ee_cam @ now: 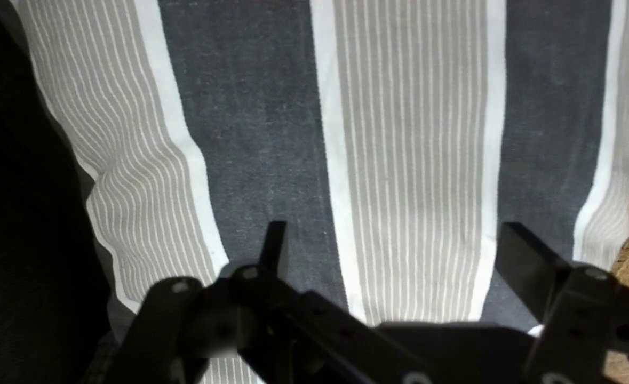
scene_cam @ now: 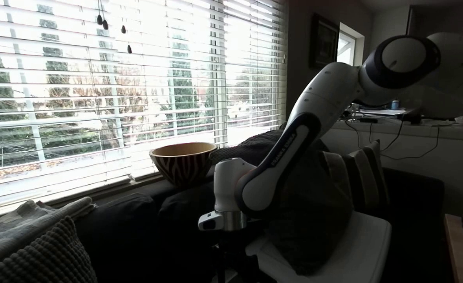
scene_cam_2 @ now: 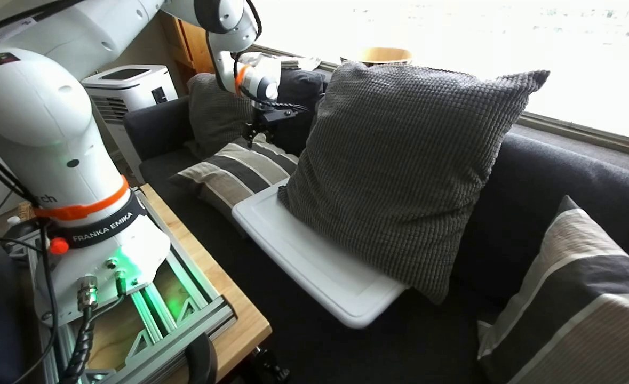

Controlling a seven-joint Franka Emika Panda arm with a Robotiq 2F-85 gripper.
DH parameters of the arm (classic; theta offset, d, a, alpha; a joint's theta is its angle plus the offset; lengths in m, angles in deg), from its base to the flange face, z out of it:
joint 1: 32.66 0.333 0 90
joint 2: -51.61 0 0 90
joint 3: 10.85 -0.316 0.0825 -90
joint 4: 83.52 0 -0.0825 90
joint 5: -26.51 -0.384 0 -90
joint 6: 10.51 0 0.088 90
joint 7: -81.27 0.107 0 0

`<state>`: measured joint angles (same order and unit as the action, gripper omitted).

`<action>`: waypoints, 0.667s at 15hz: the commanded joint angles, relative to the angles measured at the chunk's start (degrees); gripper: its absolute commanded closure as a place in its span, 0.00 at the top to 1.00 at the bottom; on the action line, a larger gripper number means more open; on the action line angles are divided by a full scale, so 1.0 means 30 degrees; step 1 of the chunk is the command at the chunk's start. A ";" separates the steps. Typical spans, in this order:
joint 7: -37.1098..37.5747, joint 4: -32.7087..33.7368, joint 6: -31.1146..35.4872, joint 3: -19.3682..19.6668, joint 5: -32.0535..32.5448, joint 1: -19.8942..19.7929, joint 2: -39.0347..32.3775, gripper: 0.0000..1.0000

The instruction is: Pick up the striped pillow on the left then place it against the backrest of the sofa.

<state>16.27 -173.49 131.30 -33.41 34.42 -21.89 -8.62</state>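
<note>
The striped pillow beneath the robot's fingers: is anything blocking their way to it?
Nothing visible is: the open fingers face the striped pillow directly in the wrist view, and the large grey textured cushion sits to one side in an exterior view.

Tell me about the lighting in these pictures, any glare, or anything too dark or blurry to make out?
In an exterior view, daylight through the blinds leaves the sofa nearly black; in an exterior view, the window glares white and a green glow tints the robot's base; in the wrist view, the striped pillow reads clearly, while the tool looks dark and soft-edged.
</note>
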 commanded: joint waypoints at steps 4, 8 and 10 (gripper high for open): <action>-0.4396 0.4712 -0.0411 -0.0307 -0.0150 -0.0389 -0.4547 1.00; -0.5950 0.6149 -0.0888 -0.0228 -0.0294 -0.0463 -0.5891 1.00; -0.6393 0.6733 -0.1134 -0.0213 -0.0429 -0.0421 -0.6422 0.73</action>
<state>0.85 -158.20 130.28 -33.48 34.34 -23.16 -23.98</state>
